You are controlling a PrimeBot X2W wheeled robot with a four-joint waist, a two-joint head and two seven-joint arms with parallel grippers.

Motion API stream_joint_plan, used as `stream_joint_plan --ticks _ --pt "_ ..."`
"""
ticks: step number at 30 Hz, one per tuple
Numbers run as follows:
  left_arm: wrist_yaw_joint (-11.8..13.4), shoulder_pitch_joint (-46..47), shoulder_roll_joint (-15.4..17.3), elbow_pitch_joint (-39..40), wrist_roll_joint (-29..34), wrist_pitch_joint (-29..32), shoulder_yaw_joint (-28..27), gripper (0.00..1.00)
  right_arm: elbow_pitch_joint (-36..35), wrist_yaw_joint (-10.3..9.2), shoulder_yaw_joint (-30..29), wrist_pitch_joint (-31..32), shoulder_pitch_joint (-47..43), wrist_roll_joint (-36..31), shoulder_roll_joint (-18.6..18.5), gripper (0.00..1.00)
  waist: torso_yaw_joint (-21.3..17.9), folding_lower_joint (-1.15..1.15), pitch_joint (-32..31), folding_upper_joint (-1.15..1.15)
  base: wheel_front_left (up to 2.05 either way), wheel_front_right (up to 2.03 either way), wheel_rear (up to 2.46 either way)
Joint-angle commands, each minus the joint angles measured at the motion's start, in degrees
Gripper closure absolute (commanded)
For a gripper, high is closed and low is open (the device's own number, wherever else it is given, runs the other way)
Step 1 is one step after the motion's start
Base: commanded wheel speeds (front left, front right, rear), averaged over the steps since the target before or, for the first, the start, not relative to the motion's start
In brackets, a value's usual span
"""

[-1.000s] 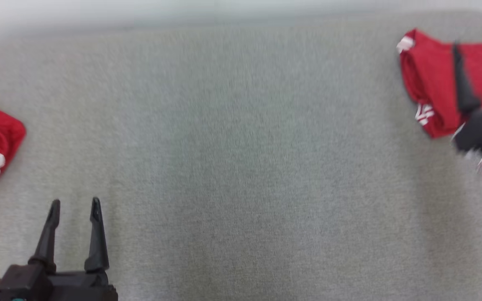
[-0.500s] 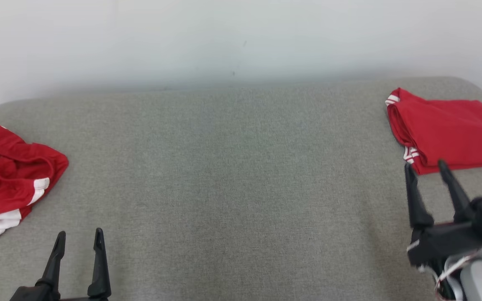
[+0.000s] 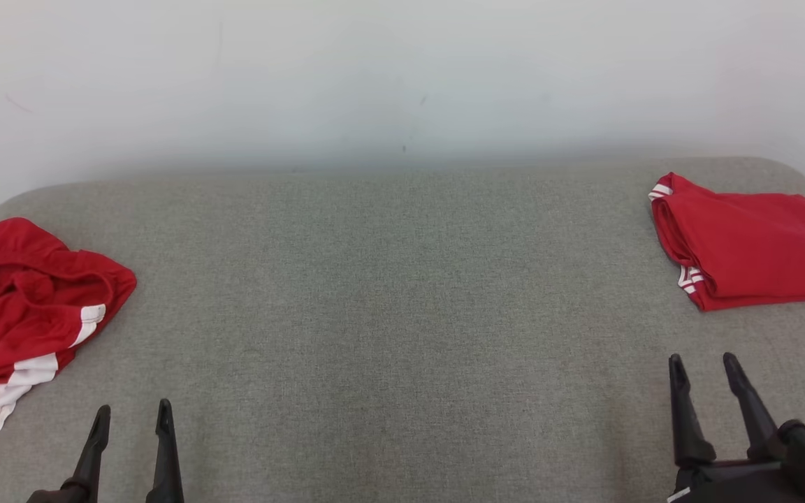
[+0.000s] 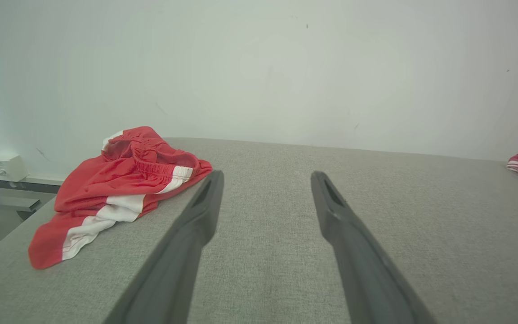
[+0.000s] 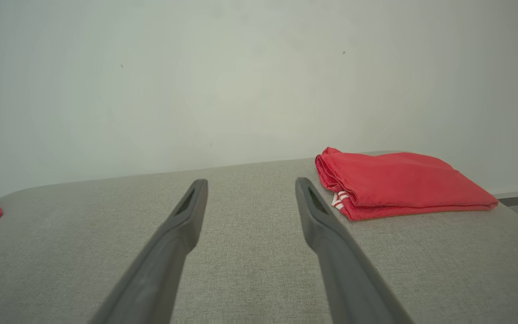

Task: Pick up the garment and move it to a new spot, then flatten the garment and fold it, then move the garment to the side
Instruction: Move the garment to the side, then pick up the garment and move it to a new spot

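folded garment [image 3: 748, 241] | lies beyond right gripper [image 3: 702, 359], not touching | jaws apart

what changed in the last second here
The right tool drew back off the folded red garment toward the robot and now hangs open, clear of it. Nothing was gripped. The head camera tilted up, so the whole picture shifted. Unchanged: the left tool open at lower left, the crumpled red garment at the left, and the folded one in place.

On the worktop [image 3: 388, 314], a folded garment [image 3: 752, 251] is laid far right, a crumpled garment [image 3: 25, 314] far left; left gripper [image 3: 133, 406] and right gripper [image 3: 702, 358] are held spread, empty.
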State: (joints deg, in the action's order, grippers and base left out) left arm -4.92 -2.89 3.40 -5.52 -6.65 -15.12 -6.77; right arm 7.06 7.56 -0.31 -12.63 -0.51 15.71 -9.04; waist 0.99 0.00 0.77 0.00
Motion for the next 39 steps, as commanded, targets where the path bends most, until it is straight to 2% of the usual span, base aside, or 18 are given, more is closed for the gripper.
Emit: stream_joint_plan --ticks 1,8,27,33,39 --pt "0.0 -0.4 0.2 -0.4 -0.3 0.0 -0.3 0.0 -0.5 -0.13 -0.1 0.1 -1.0 -0.9 1.0 0.0 0.1 0.0 -0.2 0.0 0.0 0.0 0.0" --pt "-0.3 0.6 0.7 -2.1 -0.2 0.0 0.1 0.0 -1.0 -0.13 0.7 0.0 -3.2 -2.8 3.5 0.0 0.8 0.0 -0.9 0.0 0.0 0.0 0.0" --pt "0.7 0.7 1.7 -3.2 -0.9 0.5 0.7 0.0 -0.2 -0.13 1.2 0.3 -4.0 -4.6 4.0 0.0 1.7 0.0 -1.6 0.0 0.0 0.0 0.0" --pt "1.1 1.0 2.1 -2.9 -1.3 0.9 0.6 0.0 0.3 -0.13 2.0 0.2 -3.5 -3.9 4.4 0.0 4.8 0.0 -1.8 0.0 0.0 0.0 0.0" --pt "1.6 0.5 2.7 -2.7 -1.8 1.2 0.2 0.0 1.5 -0.13 2.3 -0.2 -3.7 -3.4 4.9 0.0 10.4 0.0 -2.0 0.0 0.0 0.0 0.0"
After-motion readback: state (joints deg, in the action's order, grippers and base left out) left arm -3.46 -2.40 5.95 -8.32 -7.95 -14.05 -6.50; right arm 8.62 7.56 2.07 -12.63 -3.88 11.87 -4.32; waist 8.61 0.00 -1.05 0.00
